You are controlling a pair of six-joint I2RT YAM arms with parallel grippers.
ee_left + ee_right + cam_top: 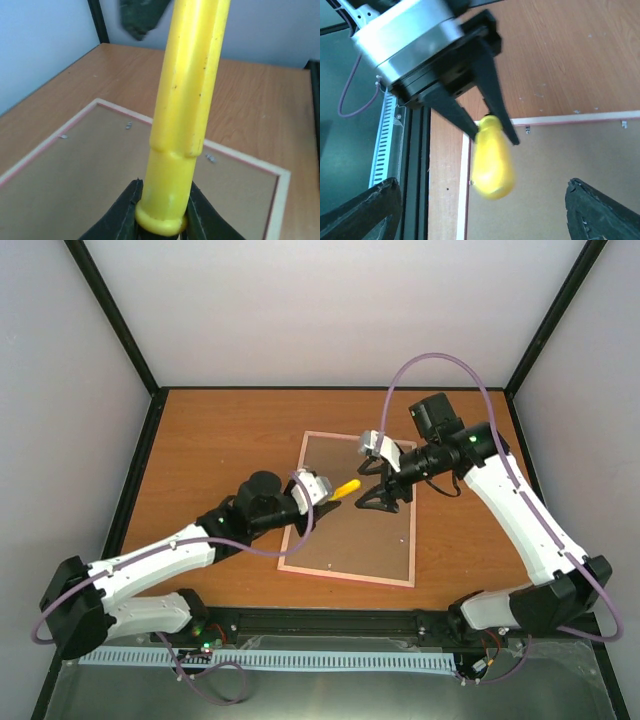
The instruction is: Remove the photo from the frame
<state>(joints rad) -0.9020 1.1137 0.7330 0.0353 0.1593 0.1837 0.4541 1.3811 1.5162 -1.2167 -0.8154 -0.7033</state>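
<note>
The frame (350,579) lies back-up on the table, its pale pink edge around a brown backing board (370,540). The photo is hidden under the board. My left gripper (333,492) is shut on the yellow-handled screwdriver (347,489), held over the frame's left half. In the left wrist view the handle (185,100) rises from between my fingers (120,220), with the board (75,185) and frame edge (280,200) below. My right gripper (381,502) hangs open and empty over the board, close to the screwdriver. In the right wrist view its fingers (370,210) spread wide around the handle (492,165).
Small metal tabs (128,125) hold the board along the frame's inner edge. The wooden table (220,440) has black posts at its corners and white walls around it. A black rail (415,165) runs along the table's near edge.
</note>
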